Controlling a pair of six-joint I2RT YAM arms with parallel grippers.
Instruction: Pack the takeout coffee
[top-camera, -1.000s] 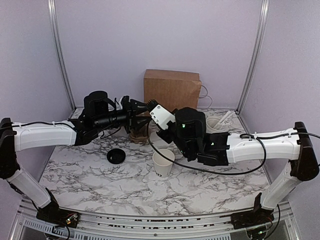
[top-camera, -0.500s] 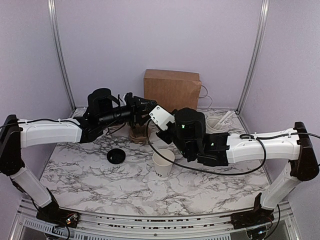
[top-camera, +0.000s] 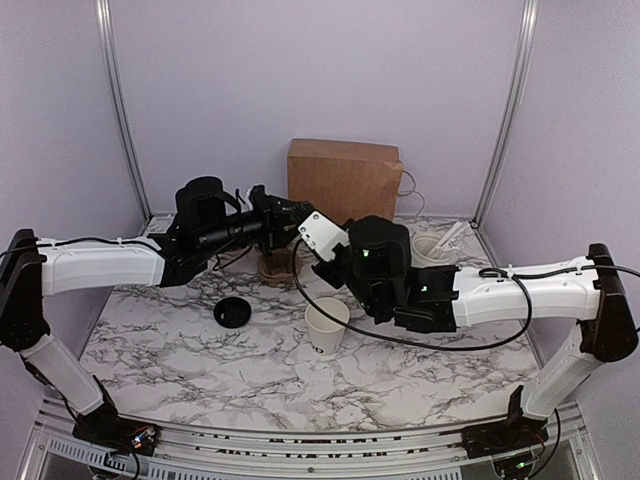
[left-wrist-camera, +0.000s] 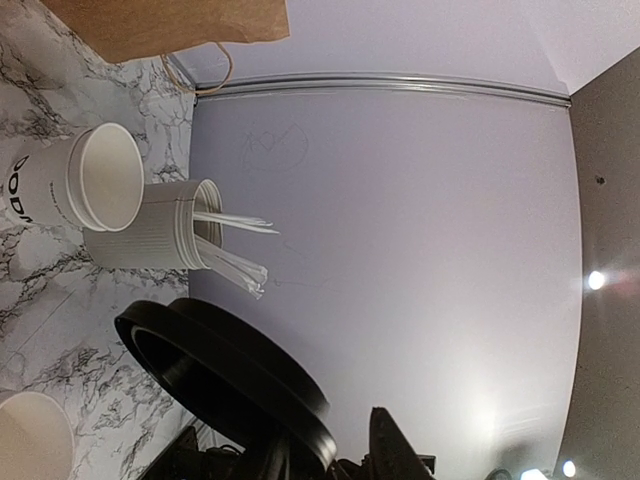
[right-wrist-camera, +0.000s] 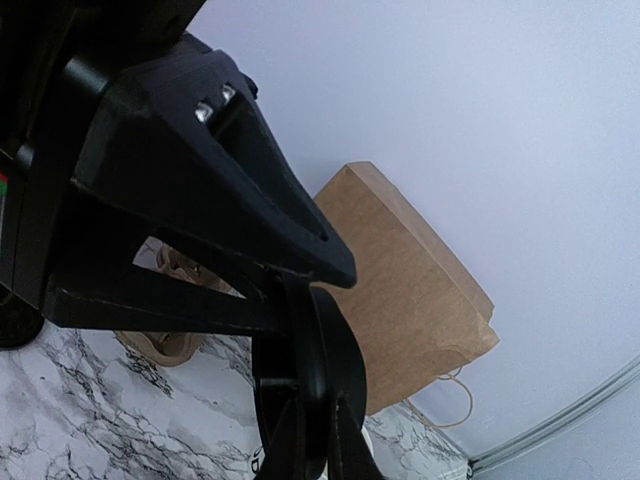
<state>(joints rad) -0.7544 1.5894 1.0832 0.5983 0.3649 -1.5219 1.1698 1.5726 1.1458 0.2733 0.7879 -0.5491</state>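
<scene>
My right gripper (right-wrist-camera: 317, 400) is shut on the rim of a round black lid (right-wrist-camera: 335, 370) and holds it on edge in the air above the table's middle back. My left gripper (top-camera: 296, 213) has reached across to the same lid (left-wrist-camera: 230, 375). Its fingers straddle the rim, and one finger (left-wrist-camera: 388, 440) stands a little off it. A lidless white paper cup (top-camera: 327, 325) with black lettering stands below and in front of both grippers. The takeout coffee, a cup with its lid on, is not in view.
A second black lid (top-camera: 232, 313) lies on the marble at the left. A brown paper bag (top-camera: 343, 180) stands at the back wall, with a pulp cup carrier (top-camera: 277, 262) before it. A frosted tumbler with sticks (left-wrist-camera: 150, 237) and another white cup (left-wrist-camera: 95, 180) stand back right.
My left arm has moved right, up to the lid in my right gripper, and its jaws have narrowed around the rim. The right arm has held still.
</scene>
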